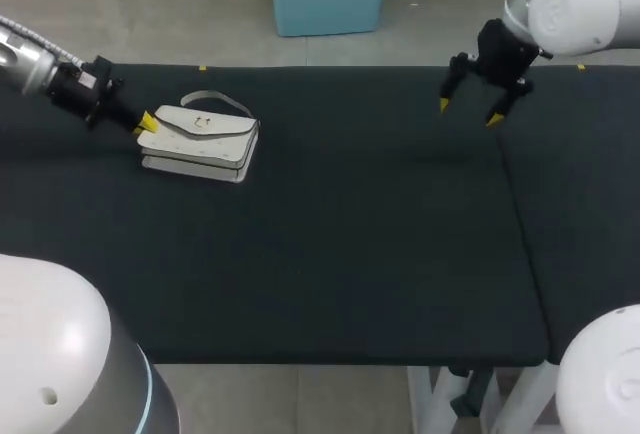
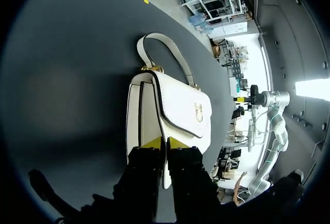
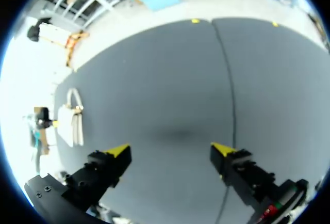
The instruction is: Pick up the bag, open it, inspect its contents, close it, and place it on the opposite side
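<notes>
My left end effector (image 2: 165, 143) pinches the left end of the white bag (image 2: 183, 108) on the worktop (image 1: 380, 254), my right end effector (image 1: 468, 112) hanging spread well apart.

Bag (image 1: 205, 139) lies flat on table (image 1: 350, 254), far-left part, handle (image 1: 228, 105) toward the far edge. Left gripper (image 1: 147, 124) at bag's left end, bag's edge pinched between both fingers. Right gripper (image 1: 468, 111) over far-right part, well apart from bag, fingers spread.
</notes>
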Robot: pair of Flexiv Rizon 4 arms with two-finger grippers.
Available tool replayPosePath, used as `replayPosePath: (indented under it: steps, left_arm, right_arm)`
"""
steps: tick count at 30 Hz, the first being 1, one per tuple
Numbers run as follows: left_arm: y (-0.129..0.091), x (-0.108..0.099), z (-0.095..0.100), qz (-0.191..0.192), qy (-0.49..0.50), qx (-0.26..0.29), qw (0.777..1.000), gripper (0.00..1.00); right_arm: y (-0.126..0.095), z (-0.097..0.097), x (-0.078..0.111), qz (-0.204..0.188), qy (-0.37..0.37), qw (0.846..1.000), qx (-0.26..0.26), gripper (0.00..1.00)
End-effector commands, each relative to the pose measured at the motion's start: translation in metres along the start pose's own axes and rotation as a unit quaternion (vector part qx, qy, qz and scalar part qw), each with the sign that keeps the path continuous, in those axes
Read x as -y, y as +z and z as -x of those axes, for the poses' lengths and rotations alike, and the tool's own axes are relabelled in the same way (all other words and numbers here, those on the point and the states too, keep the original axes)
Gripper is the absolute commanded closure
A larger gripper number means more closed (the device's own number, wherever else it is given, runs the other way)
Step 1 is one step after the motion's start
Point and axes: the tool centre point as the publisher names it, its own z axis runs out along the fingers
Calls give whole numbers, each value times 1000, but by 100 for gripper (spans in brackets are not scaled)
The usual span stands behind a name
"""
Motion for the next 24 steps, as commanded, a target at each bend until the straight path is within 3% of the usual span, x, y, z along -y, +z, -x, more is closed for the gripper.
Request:
replayPosePath:
  steps: [1, 14, 24]
  left_arm:
    - [-17, 12, 15, 21, 1, -14, 1000, 100]
    - [-57, 46, 53, -10, -4, -13, 1000, 100]
    - [-87, 74, 84, -19, -14, -21, 1000, 100]
  right_arm:
    - [-1, -2, 1, 0, 0, 1000, 3, 0]
    - [-2, 1, -2, -8, -20, 1000, 20, 0]
    - [-28, 29, -15, 0, -29, 997, 70, 0]
